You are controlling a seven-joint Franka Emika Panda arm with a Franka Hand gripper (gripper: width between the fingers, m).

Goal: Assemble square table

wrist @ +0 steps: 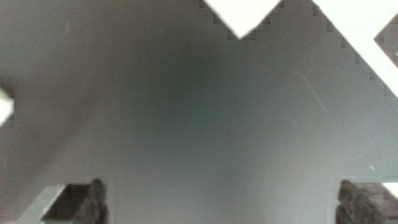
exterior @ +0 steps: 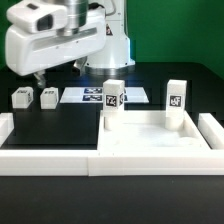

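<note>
So the arm [exterior: 55, 40] is hanging out in the upper left of the exterior frame. In the wrist view the gripper [wrist: 222, 205] is sitting spread wide, with nothing between its fingers [wrist: 80, 203], just blurry gray surface. The square table top [exterior: 150, 145] is lying low and right of center. One upright leg [exterior: 113, 97] is standing at its far corner near mid-frame and a second upright leg [exterior: 177, 97] at the far right corner. A loose leg [exterior: 22, 97] and another loose leg [exterior: 49, 96] are lying at center left, beside the marker board [exterior: 88, 97].
</note>
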